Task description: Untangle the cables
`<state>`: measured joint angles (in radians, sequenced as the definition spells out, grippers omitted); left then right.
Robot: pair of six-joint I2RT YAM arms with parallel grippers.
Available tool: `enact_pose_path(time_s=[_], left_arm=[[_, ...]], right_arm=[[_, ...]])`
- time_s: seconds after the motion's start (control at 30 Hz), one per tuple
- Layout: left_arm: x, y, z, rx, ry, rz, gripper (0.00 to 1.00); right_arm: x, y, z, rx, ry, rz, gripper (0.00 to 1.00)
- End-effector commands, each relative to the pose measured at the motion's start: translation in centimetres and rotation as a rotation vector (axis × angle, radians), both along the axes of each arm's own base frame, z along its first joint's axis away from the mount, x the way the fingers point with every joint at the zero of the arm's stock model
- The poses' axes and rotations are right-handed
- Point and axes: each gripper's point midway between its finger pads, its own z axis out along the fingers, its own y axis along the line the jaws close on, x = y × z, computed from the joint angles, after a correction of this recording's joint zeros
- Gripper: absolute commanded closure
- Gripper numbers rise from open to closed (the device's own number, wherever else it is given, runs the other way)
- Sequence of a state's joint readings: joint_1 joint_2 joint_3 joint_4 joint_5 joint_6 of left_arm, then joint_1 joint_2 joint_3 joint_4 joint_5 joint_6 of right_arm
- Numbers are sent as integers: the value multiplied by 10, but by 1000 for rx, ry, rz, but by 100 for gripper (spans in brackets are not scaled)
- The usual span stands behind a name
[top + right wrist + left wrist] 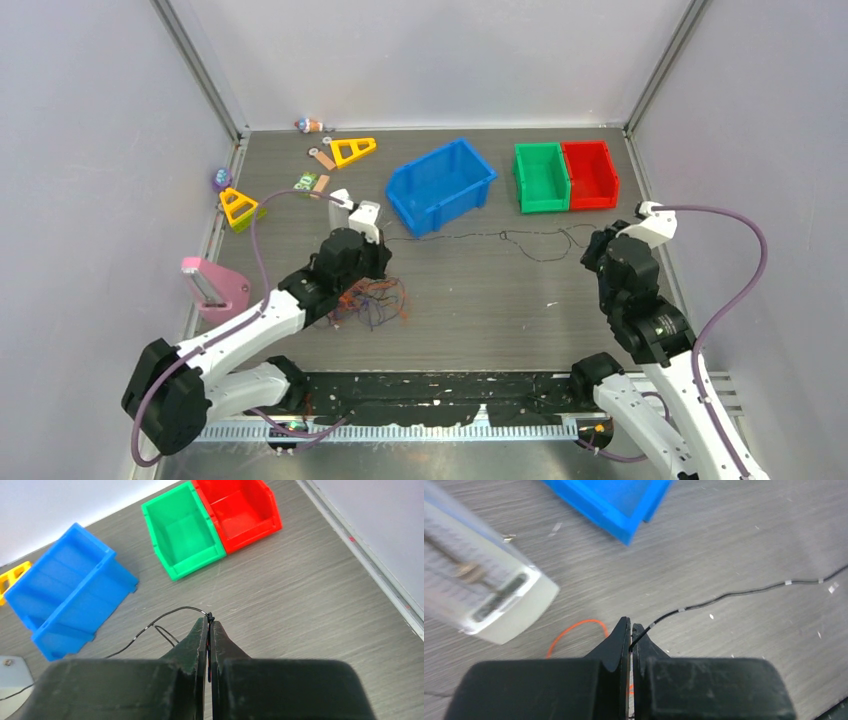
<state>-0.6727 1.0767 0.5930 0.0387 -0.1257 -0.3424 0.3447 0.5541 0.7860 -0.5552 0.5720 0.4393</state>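
Looking through the left wrist camera, we see the left gripper (630, 627) with its two black fingers pressed together on a thin black strand (724, 596) of the cables. The strand enters the slit between the tips and runs off to the right across the grey table (749, 540), with small pale marks along it. The blue bin (624, 500) sits beyond the fingertips, one corner pointing back toward them. An orange loop (579, 625) of wire lies on the table on the near side of the blue bin, just left of the fingers. A blurred white block (499, 605) fills the left of this view, to the left of the bin and nearer than it; we cannot tell what it is.

Through the right wrist camera, we find the right gripper (209, 622) likewise pinched tight on a black strand, with a small knot sitting right at its tips. From there the wire curves away toward the blue bin, which stands off to the left, and a small loop branches from it. A green bin (185, 530) and a red bin (237, 510) stand touching each other to the right of the blue bin, apart from it.

From the top camera, we see the black strand stretched almost straight along the near side of the blue bin, from one gripper to the other, with a few small loops toward its right end. The rest of the cables, a clump (375, 300) of orange-red, purple and black squiggles, lies nearer the arm bases than the blue bin, just beside the left wrist.
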Motion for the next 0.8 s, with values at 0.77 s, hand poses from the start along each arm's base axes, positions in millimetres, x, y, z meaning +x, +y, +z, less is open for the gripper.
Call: enact_pose_path(time_s=[0.77], left_arm=[[-18, -40, 173, -346, -78, -283, 100]], right_arm=[[-12, 162, 18, 118, -177, 962, 92]])
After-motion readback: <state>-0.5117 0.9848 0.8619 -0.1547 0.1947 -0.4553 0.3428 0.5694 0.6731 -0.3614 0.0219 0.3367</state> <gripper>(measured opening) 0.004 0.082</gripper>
